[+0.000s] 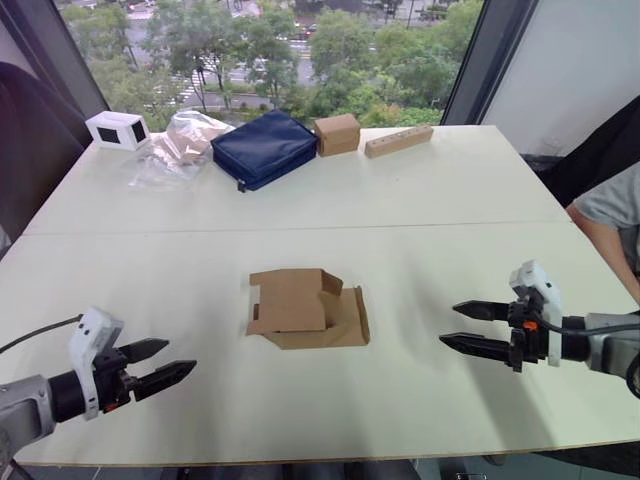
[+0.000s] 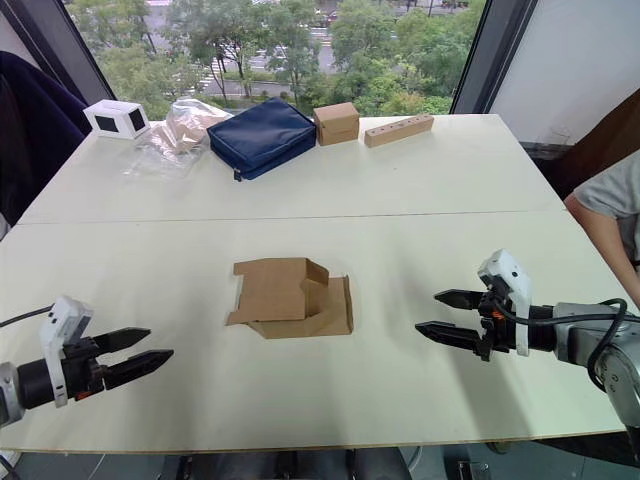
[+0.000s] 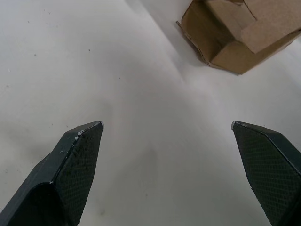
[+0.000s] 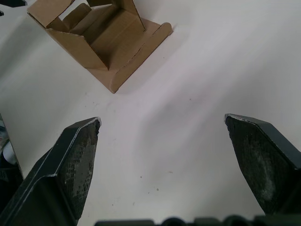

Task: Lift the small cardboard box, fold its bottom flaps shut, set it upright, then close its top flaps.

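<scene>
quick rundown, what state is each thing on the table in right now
small brown cardboard box: lying on its side on the table, flaps open, not held
left gripper: open, empty, apart from the box
right gripper: open, empty, apart from the box
navy fabric pouch: lying flat
second brown cardboard box at the far edge: closed, upright

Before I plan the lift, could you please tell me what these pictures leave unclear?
- Opened-out plain brown cardboard box: head views hide its underside against the white table; which flaps are bottom ones is unclear.
- Left wrist view: box cut off by the edge.
- Crinkled clear plastic bag: contents too small.
</scene>
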